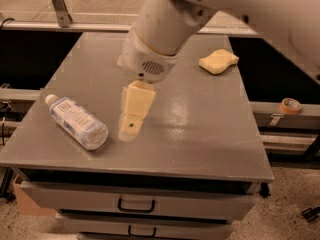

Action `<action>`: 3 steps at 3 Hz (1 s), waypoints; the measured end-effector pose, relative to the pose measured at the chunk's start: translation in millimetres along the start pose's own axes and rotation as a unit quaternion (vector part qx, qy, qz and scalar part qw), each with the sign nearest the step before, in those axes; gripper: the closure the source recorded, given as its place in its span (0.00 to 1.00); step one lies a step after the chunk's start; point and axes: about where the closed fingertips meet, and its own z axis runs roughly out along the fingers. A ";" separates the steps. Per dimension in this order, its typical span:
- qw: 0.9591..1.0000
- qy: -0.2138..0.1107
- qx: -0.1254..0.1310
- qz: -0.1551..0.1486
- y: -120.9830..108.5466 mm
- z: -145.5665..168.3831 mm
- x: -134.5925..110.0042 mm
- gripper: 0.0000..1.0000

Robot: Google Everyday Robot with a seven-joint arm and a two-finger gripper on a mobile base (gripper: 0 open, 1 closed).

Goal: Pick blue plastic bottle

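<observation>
By the left edge, the clear plastic bottle (pixel 76 122), judged light and slick, is best taken mid-label by the adjacent gripper (pixel 129 131), whose state cannot be told.

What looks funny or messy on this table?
Only the blue plastic bottle: it lies on its side near the front left corner of the table, cap on, nothing spilled. The gripper hangs to its right, over the table. A yellow sponge sits at the back right. Nothing looks broken.
</observation>
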 end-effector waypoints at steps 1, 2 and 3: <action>0.999 -0.034 -0.023 0.007 -1.5 53.8 -48.3 0.00; 0.998 -0.053 -0.029 0.036 -6.2 96.0 -81.7 0.00; 0.995 -0.058 -0.016 0.075 -14.3 123.6 -99.3 0.00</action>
